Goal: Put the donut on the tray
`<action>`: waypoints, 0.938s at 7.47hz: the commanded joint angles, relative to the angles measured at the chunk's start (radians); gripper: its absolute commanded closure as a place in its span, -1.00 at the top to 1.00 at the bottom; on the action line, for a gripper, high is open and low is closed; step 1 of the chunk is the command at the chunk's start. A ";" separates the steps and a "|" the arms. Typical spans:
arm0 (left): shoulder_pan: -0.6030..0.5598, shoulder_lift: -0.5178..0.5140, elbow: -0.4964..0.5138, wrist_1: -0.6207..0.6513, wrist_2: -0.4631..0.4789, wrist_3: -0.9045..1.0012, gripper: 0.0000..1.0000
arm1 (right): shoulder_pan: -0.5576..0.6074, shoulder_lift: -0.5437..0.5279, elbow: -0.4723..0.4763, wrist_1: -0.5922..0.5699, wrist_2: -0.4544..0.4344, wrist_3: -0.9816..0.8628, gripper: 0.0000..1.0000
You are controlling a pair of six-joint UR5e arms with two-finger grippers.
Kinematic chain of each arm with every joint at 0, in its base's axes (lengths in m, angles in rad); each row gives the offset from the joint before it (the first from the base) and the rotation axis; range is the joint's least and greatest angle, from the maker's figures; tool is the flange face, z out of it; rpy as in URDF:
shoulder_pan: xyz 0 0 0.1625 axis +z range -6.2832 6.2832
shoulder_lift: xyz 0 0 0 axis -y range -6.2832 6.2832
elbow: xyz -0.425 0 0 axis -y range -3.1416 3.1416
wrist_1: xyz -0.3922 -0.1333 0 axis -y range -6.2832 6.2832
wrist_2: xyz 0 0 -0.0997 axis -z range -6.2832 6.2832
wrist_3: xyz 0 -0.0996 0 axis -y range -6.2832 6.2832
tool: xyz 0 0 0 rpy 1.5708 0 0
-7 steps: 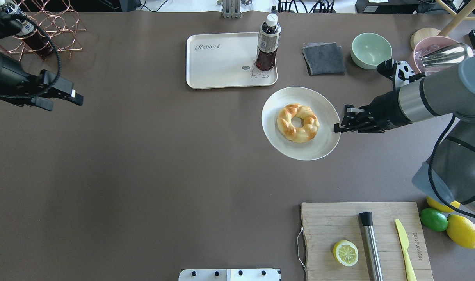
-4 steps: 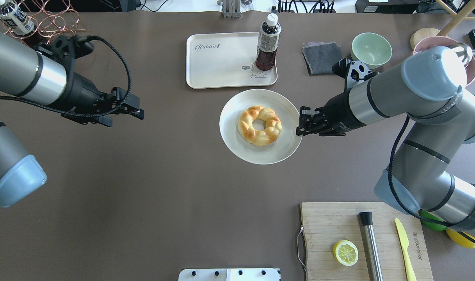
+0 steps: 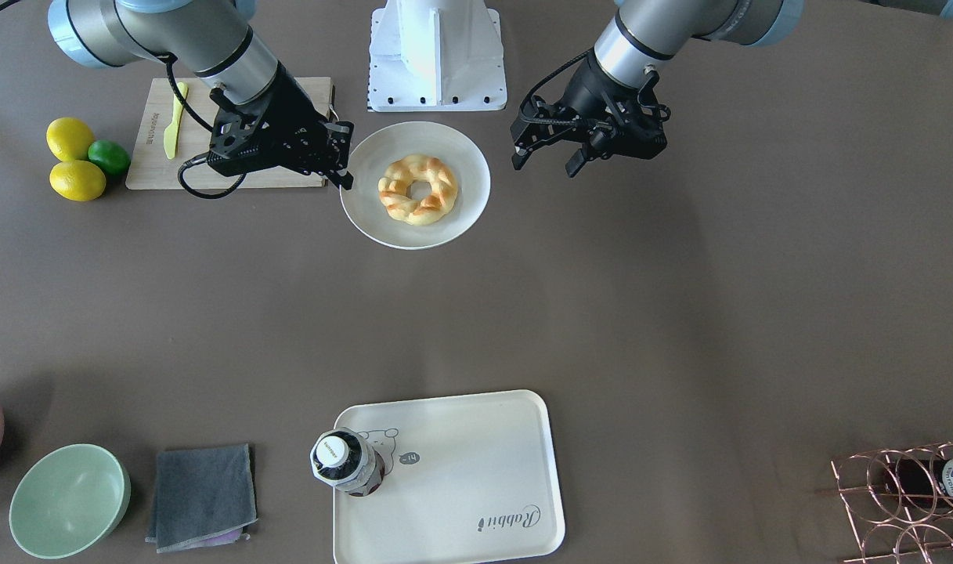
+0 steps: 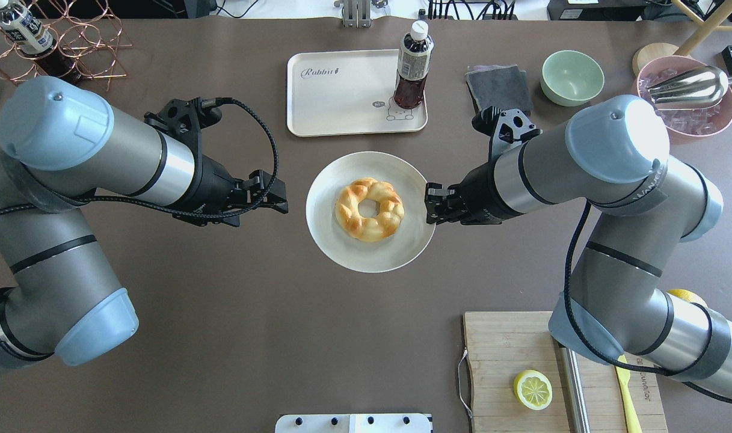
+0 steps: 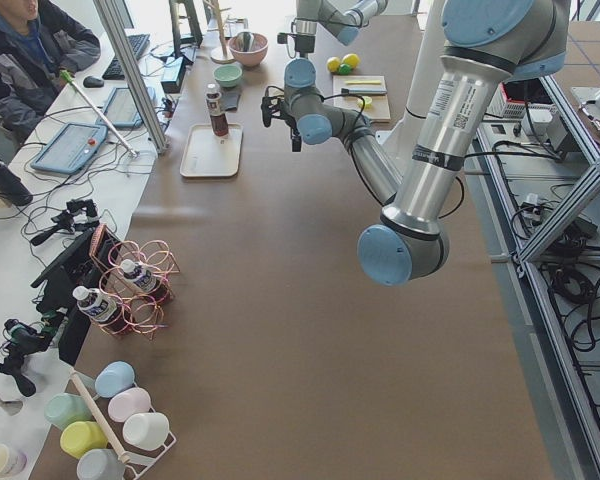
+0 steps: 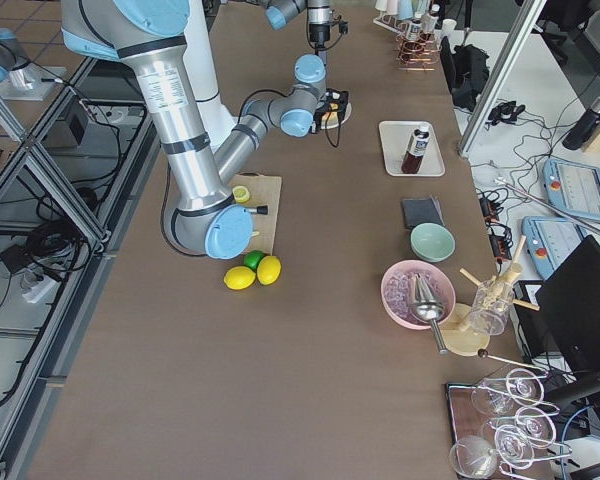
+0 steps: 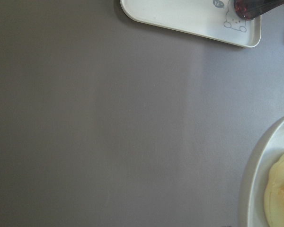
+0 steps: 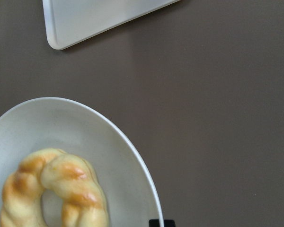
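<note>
The braided golden donut [image 4: 370, 208] lies on a round white plate [image 4: 347, 252] in the middle of the table. My right gripper [image 4: 430, 207] is shut on the plate's right rim; it also shows in the front view [image 3: 343, 174]. My left gripper [image 4: 279, 202] is open and empty, just left of the plate, not touching it. The cream tray [image 4: 335, 96] with "Rabbit" script lies behind the plate, and a dark drink bottle [image 4: 411, 69] stands on its right end. The right wrist view shows the donut [image 8: 57, 194] and a tray corner [image 8: 94, 19].
A wooden cutting board [image 4: 504, 349] at the front right holds a lemon slice [image 4: 532, 390] and a yellow knife. A grey cloth [image 4: 499, 87], a green bowl [image 4: 572, 77] and a pink bowl [image 4: 684, 120] sit at the back right. A copper wire rack [image 4: 71, 48] stands at the back left.
My right gripper has carried the plate with the donut leftward and slightly nearer. My left arm has swung in rightward to just beside the plate's left rim.
</note>
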 commanded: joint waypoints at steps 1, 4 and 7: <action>0.031 -0.012 0.004 -0.002 0.017 -0.026 0.75 | -0.075 0.003 0.070 -0.090 -0.089 0.000 -1.00; 0.057 -0.026 0.003 -0.002 0.020 -0.080 0.53 | -0.101 0.003 0.082 -0.101 -0.123 0.000 -1.00; 0.062 -0.026 0.001 -0.002 0.019 -0.086 0.27 | -0.101 0.072 0.081 -0.162 -0.123 0.001 -1.00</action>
